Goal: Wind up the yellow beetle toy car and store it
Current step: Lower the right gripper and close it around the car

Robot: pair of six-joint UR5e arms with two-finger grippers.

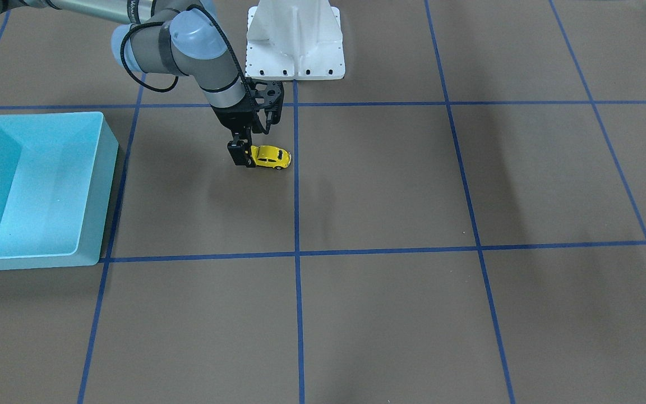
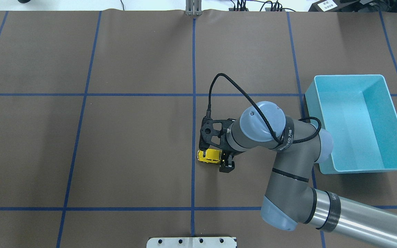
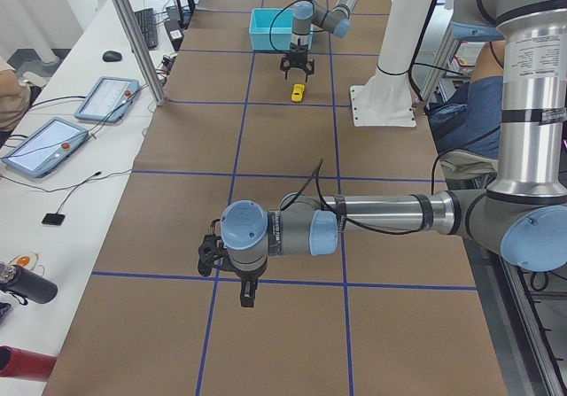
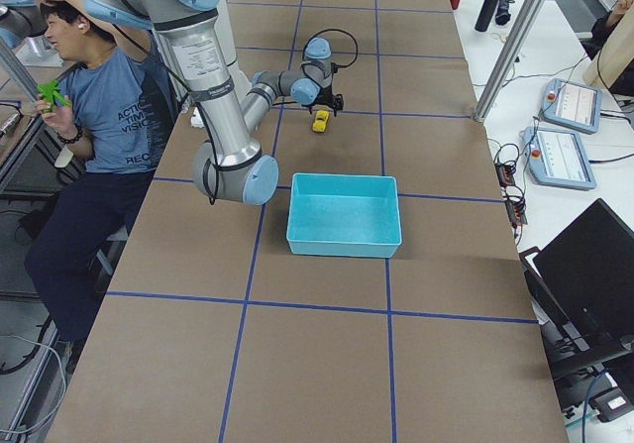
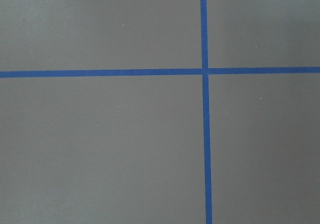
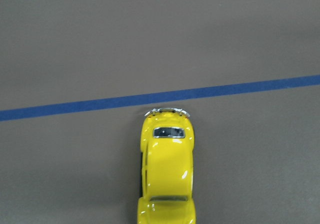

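The yellow beetle toy car [image 1: 271, 157] stands on its wheels on the brown table, right beside a blue tape line. It also shows in the overhead view [image 2: 209, 155] and in the right wrist view [image 6: 167, 176]. My right gripper [image 1: 244, 150] points down at the car's end on the bin side, low over the table, and looks open. I cannot tell if one of its fingers [image 2: 226, 166] touches that end. The turquoise bin [image 2: 357, 120] is empty. My left gripper [image 3: 244, 281] shows only in the exterior left view; I cannot tell its state.
The white robot base [image 1: 295, 39] stands close behind the car. The bin [image 1: 37, 185] sits about one grid square from the car on my right side. A person [image 4: 109, 96] sits beside the table; tablets [image 3: 53, 143] lie on a side desk.
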